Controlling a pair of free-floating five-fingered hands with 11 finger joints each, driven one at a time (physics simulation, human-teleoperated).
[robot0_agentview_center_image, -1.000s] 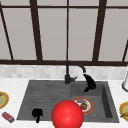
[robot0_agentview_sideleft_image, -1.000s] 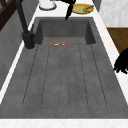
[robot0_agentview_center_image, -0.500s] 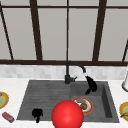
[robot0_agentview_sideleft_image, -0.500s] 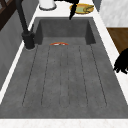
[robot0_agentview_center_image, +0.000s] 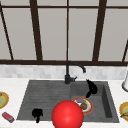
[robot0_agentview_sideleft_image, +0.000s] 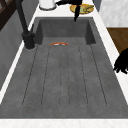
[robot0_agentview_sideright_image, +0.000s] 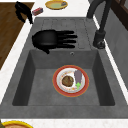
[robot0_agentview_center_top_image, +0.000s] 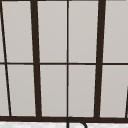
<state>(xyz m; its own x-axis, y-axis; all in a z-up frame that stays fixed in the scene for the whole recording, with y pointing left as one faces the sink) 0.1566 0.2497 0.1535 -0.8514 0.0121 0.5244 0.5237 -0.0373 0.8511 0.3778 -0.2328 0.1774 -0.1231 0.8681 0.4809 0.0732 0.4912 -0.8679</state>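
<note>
Plate (robot0_agentview_sideright_image: 70, 80) below right hand (robot0_agentview_sideright_image: 47, 41) (apart)

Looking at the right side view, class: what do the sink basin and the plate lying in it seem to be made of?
Sink basin: probably stone composite or matte coated metal; dark grey, speckled, no shine. Plate: likely glazed ceramic; smooth white centre, red-orange rim, food on it.

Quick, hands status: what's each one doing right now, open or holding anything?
Left hand: fingers curled, holding nothing, at the sink's front left edge.
Right hand: open, fingers straight, above the plate in the basin, holding nothing.
</note>
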